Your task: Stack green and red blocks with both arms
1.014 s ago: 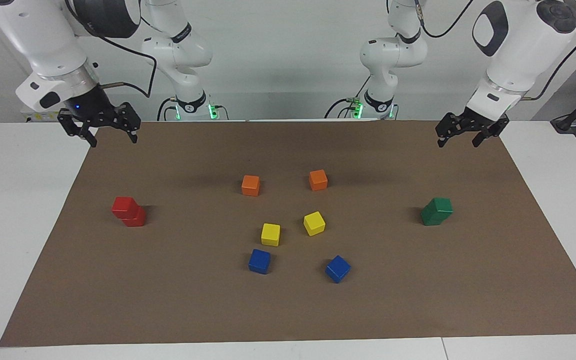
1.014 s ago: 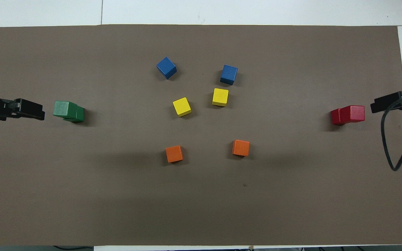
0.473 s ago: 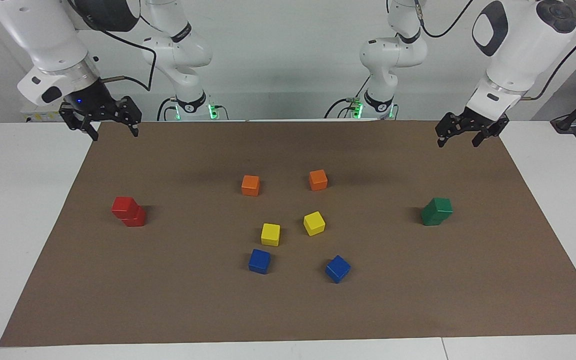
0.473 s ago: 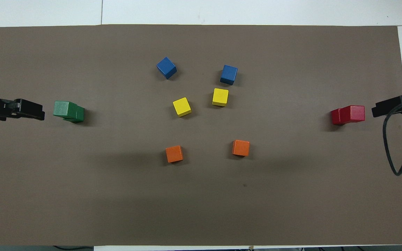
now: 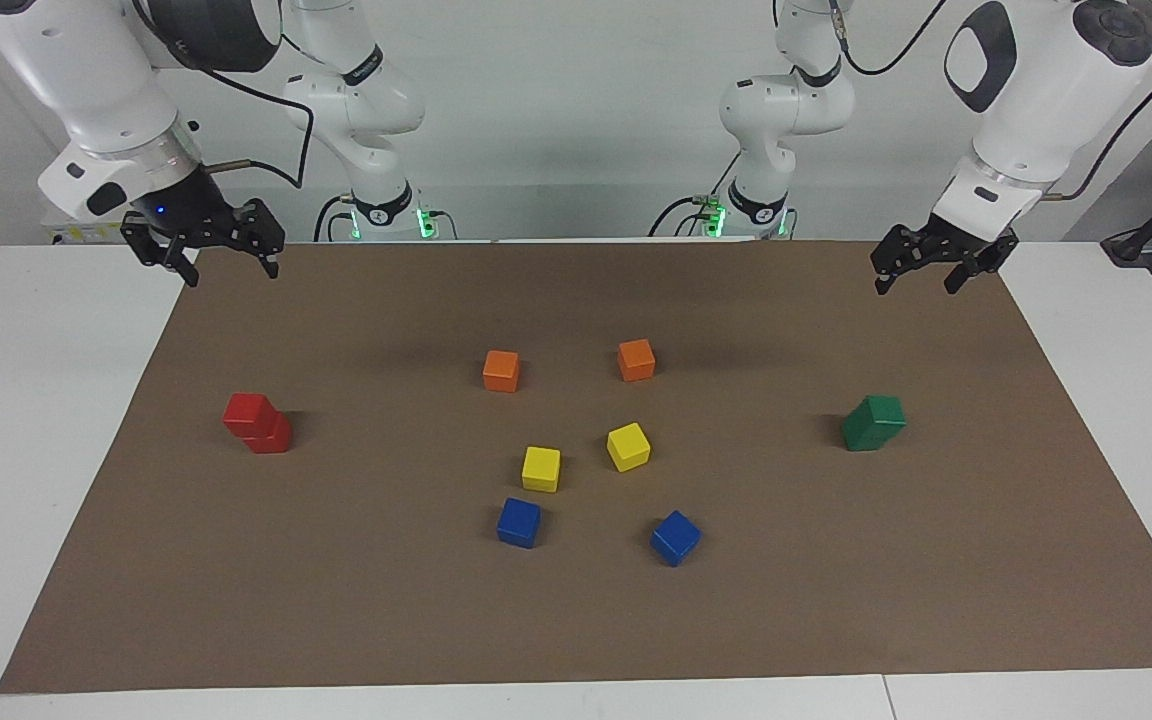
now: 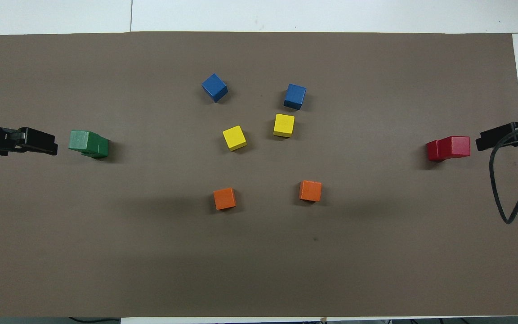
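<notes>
Two red blocks (image 5: 256, 425) stand stacked, the upper one a little offset, toward the right arm's end of the brown mat; the stack also shows in the overhead view (image 6: 448, 148). Two green blocks (image 5: 873, 423) stand stacked toward the left arm's end, and show in the overhead view (image 6: 88, 143). My right gripper (image 5: 231, 275) is open and empty, raised over the mat's end edge beside the red stack; the overhead view shows it too (image 6: 495, 135). My left gripper (image 5: 914, 288) is open and empty, raised over the mat's end beside the green stack, as the overhead view confirms (image 6: 38, 141).
In the mat's middle lie two orange cubes (image 5: 501, 370) (image 5: 636, 360), two yellow cubes (image 5: 541, 468) (image 5: 628, 446) and two blue cubes (image 5: 519, 522) (image 5: 675, 537). The brown mat (image 5: 576, 620) lies on a white table (image 5: 26, 420). A black cable (image 6: 508, 193) hangs from the right arm.
My right gripper has stayed about where it was. The left gripper and all the blocks have not moved.
</notes>
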Robot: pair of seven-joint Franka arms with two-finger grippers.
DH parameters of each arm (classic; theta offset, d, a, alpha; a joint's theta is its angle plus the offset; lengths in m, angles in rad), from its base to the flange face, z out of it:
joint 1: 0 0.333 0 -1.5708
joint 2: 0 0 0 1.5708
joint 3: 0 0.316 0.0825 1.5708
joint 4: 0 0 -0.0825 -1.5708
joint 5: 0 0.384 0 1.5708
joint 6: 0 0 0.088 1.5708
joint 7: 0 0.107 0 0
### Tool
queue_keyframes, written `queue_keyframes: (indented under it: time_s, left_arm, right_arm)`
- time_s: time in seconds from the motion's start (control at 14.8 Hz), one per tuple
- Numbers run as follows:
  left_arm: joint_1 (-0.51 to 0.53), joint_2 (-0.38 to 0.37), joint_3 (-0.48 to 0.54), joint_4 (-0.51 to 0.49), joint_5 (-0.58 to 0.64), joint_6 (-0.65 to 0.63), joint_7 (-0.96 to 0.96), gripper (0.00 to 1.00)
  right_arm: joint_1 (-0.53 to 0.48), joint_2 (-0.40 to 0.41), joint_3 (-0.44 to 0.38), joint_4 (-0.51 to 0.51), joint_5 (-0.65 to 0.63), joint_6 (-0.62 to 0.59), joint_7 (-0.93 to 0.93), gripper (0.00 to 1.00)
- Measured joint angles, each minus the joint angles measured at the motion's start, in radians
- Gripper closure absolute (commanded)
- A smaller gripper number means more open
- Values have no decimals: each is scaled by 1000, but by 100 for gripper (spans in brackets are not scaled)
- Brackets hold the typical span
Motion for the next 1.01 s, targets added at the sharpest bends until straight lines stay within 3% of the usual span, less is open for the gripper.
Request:
queue_keyframes:
  time_s: [1.01]
  left_arm:
    - [0, -3, 0, 0, 0, 0, 0, 0]
  right_arm:
    - [0, 0, 0, 2, -29, 2, 0, 0]
